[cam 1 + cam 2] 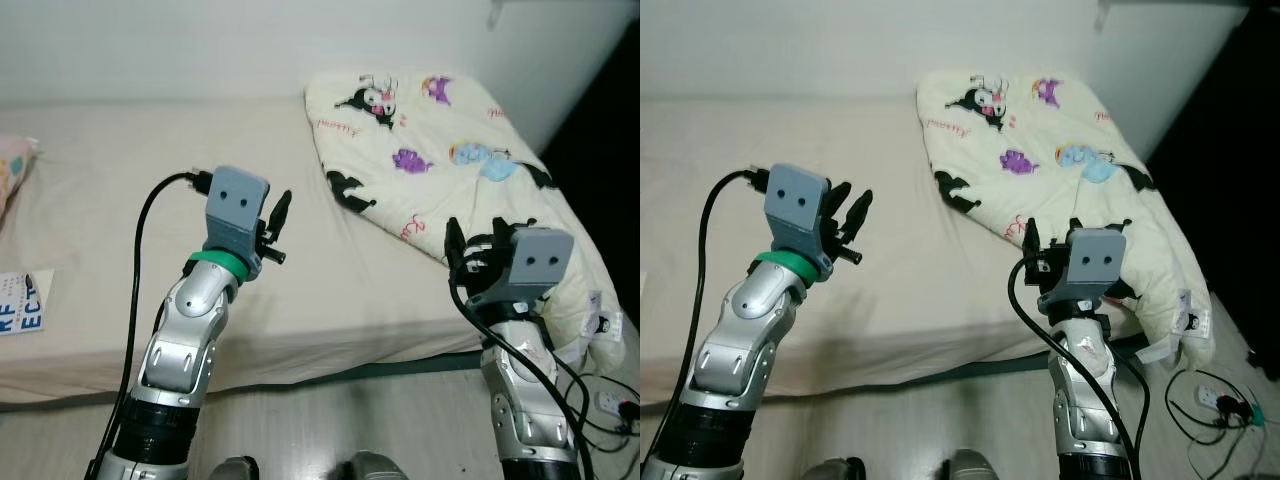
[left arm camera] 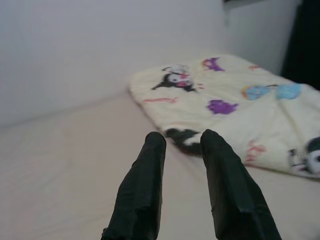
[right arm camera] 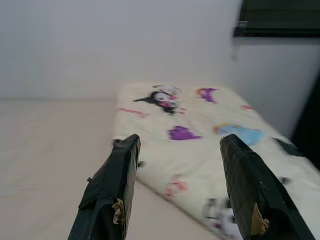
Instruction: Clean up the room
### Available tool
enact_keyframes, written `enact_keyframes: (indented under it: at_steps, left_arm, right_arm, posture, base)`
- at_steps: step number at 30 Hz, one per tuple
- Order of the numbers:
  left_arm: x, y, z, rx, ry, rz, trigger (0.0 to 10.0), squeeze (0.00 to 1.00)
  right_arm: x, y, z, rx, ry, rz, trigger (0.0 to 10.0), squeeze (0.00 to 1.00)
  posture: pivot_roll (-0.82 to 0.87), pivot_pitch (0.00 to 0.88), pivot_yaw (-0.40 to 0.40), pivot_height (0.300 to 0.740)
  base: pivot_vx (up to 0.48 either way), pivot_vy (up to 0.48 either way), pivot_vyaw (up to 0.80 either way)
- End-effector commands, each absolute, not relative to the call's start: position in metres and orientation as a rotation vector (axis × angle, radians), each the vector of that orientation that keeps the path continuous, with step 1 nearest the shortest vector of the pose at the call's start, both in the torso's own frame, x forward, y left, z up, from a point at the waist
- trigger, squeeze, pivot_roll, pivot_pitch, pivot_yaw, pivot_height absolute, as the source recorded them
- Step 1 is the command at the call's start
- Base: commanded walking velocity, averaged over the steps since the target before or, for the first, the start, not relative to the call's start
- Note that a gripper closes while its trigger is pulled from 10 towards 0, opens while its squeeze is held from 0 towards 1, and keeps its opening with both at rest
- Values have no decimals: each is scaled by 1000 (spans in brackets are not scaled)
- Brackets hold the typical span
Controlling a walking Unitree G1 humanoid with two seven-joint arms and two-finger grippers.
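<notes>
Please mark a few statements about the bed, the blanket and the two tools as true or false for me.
1. The blanket with cartoon prints lies bunched at the robot's right end of the bed. True.
2. The right tool is clamped on the blanket. False: its fingers are spread and empty, held above the blanket.
3. The left tool is raised over the bare sheet, holding nothing. True.
4. The blanket is spread flat over the whole bed. False: it covers only the right part, and one edge hangs off the side.
5. A cable lies on the floor at the right. True.
</notes>
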State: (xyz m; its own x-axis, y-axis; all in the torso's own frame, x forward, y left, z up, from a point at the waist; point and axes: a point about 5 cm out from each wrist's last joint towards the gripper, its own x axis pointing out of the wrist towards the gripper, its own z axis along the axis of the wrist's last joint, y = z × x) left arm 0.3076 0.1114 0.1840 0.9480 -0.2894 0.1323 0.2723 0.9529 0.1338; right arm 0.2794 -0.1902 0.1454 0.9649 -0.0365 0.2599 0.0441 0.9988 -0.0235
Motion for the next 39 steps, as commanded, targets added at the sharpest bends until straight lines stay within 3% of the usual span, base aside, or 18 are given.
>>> enact_keyframes:
  at_steps: [1,32,39]
  left_arm:
    - [307,109,181,123,-138,-297,10000,0]
    - [309,107,181,131,-134,-294,10000,0]
    - [311,108,179,146,-122,-283,10000,0]
  right_arm:
    - [278,-193,145,-24,-261,-50,10000,0]
    - [276,-189,144,-8,-267,-33,10000,0]
    - [276,-189,143,-10,-265,-35,10000,0]
  posture:
    - [-90,0,38,734]
    - [-91,0,46,734]
    - [-94,0,46,734]
  base:
    - [0,-337,0]
    - [0,-328,0]
    - [324,0,0]
